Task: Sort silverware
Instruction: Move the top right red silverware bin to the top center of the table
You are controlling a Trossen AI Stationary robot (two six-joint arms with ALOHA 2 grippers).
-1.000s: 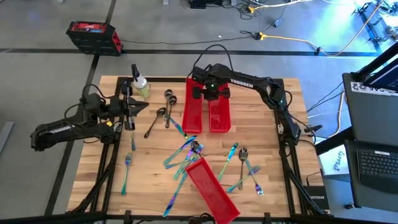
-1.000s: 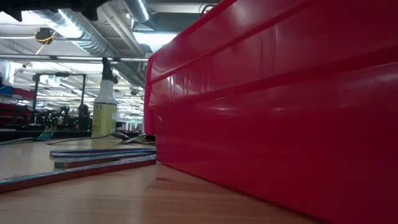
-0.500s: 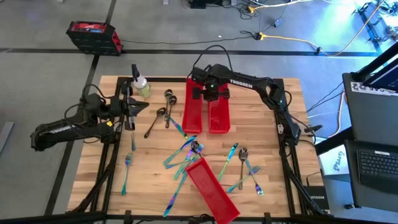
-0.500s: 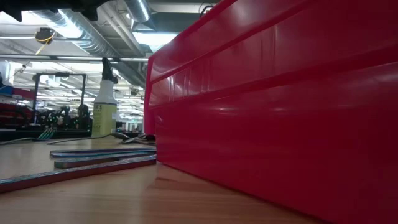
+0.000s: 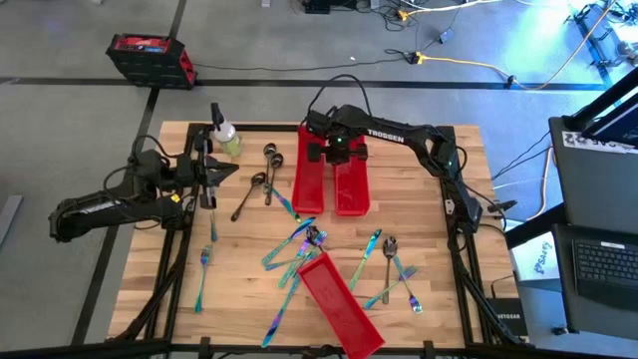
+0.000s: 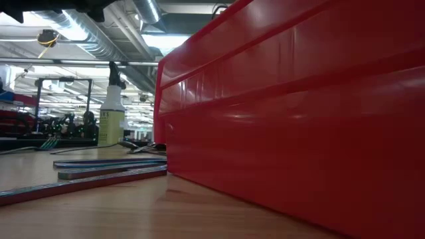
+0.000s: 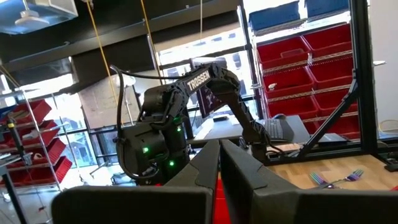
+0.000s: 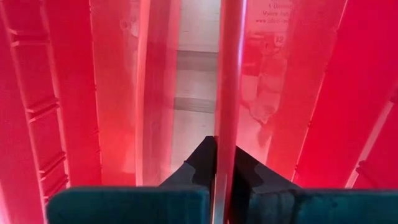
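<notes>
Silverware [image 5: 299,244] lay scattered across the middle and near part of the tabletop [image 5: 439,299], with a few dark spoons [image 5: 261,181] farther back, just left of two red bins [image 5: 334,179] standing side by side at the far centre. A third red bin [image 5: 339,304] lay at an angle among the near pieces.

Right end effector [image 5: 337,150] hung over the far ends of the paired bins. In the right wrist view its fingers [image 8: 199,168] stood nearly together around a thin reddish strip, probably the wall between the two bins; whether a utensil was held there could not be told. Left end effector [image 5: 207,172] waited at the far left beside a spray bottle [image 5: 223,135], its fingers [image 7: 205,168] close together with nothing visible between them.

Risks judged from this position:
- A lift or sideways move with the fingers pinching the bin wall would drag or tip a bin.
- A release from this height could let a piece bounce off the rim into the wrong bin.
- The overlapping pieces near the angled bin would likely shift together when one is gripped.
- A left arm sweep could topple the bottle.
</notes>
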